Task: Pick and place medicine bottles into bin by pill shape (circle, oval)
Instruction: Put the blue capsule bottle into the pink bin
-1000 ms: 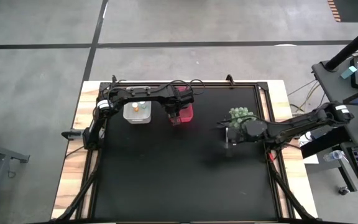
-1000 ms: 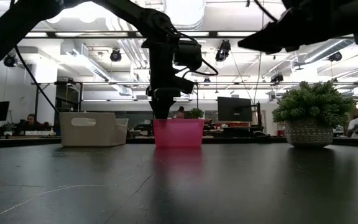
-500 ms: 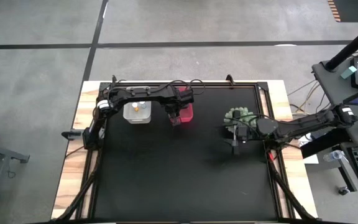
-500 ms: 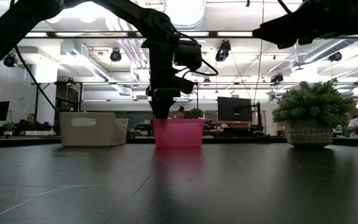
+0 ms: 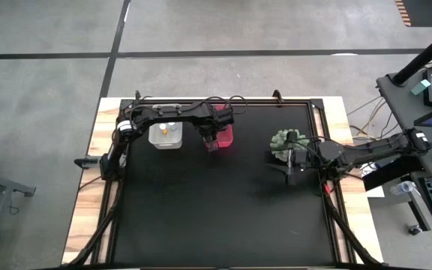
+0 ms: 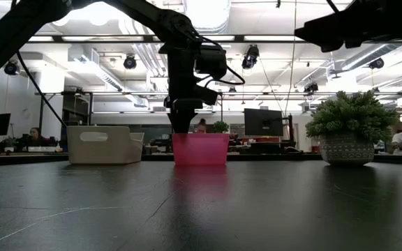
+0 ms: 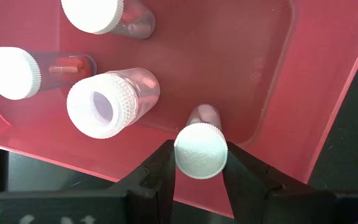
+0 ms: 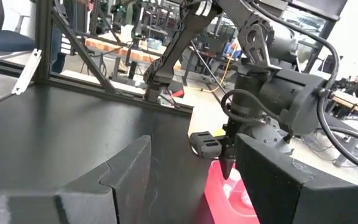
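Medicine bottle (image 7: 200,149) is held over the red bin (image 7: 303,81), clamped in the left gripper (image 7: 199,163).

Three more white-capped bottles (image 7: 107,102) are seen lying inside that bin, near the table's (image 5: 223,217) far edge; the clear bin (image 5: 165,136) beside it, toward the far left corner, carries at least two, one amber. No loose bottles are spotted on the tabletop, so sorting is judged nearly done, with this release left. The right gripper (image 5: 292,166) is kept spread and empty by the plant (image 5: 286,140) at the right edge.
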Available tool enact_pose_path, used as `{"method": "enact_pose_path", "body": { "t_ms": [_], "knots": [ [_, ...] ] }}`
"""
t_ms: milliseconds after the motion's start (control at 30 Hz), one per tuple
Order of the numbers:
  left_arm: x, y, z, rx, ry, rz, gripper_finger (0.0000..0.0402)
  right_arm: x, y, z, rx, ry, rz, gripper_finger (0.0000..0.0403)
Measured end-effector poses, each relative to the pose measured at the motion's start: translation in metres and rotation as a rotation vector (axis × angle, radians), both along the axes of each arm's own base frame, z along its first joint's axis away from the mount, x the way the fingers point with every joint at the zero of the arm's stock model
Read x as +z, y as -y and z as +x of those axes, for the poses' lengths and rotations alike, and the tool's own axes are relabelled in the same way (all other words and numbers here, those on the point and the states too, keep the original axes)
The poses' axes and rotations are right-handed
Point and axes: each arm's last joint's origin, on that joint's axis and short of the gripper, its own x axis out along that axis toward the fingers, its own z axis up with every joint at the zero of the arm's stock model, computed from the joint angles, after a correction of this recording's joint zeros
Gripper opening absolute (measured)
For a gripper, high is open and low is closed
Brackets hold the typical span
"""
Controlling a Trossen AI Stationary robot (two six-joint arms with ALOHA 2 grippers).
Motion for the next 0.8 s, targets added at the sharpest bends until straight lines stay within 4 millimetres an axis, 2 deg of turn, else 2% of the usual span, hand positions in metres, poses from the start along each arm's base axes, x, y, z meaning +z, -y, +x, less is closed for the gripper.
{"method": "enact_pose_path", "body": {
  "t_ms": [133, 600, 800],
  "knots": [
    [0.0000, 0.0000, 0.0000, 0.001, 0.000, 0.000, 0.0102, 0.0001, 0.0002, -0.0012, 0.000, -0.001, 0.002, 0.0223],
    [-0.0002, 0.0004, -0.0002, 0.024, 0.003, -0.003, 0.0160, -0.0004, 0.0001, -0.0009, 0.000, -0.005, 0.002, 0.0223],
    [0.0069, 0.0013, -0.0022, 0.023, 0.005, -0.001, 0.0179, -0.0005, 0.0001, -0.0009, 0.000, -0.006, 0.004, 0.0223]
  ]
}}
